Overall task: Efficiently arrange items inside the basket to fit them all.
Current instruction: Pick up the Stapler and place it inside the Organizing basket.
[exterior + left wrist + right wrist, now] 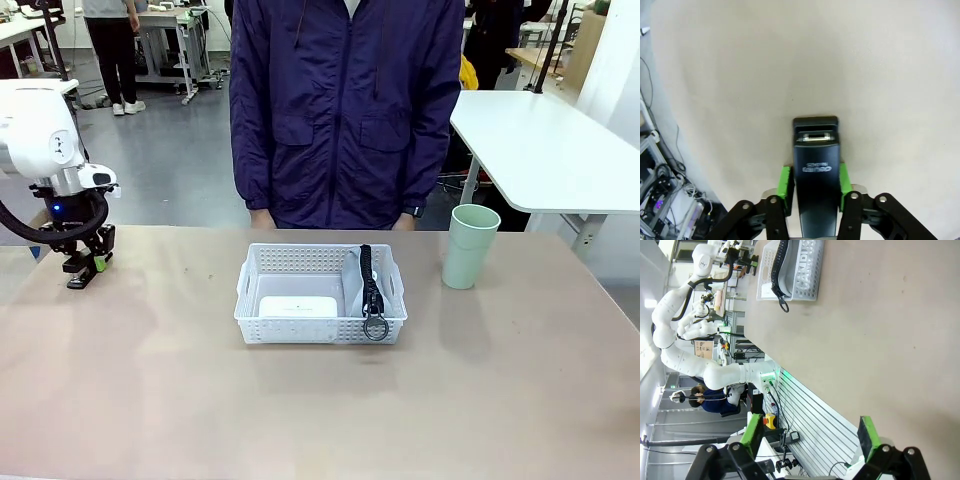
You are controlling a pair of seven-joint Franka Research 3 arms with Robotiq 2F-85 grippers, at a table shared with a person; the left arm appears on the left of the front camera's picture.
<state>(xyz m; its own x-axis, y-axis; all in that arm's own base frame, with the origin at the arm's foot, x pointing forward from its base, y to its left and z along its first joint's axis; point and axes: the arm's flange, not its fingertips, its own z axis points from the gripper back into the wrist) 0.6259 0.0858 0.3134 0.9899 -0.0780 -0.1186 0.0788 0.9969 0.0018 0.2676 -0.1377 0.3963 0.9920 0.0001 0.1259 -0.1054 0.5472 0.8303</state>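
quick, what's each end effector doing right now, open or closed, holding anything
Left end effector: closed on the small black stapler.
Right end effector: open, holding nothing.

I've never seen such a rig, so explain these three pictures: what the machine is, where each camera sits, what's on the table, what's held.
It's a robot with two white arms at a table, facing a person. The front picture looks across the table from the robot's side. The other two come from cameras on each wrist, looking along that arm's fingers. The left gripper is shut on a black stapler near the table's left end. The right gripper is open, holding nothing. On the table: a white basket holding a white box and a grey pouch, with a green cup standing beside it.
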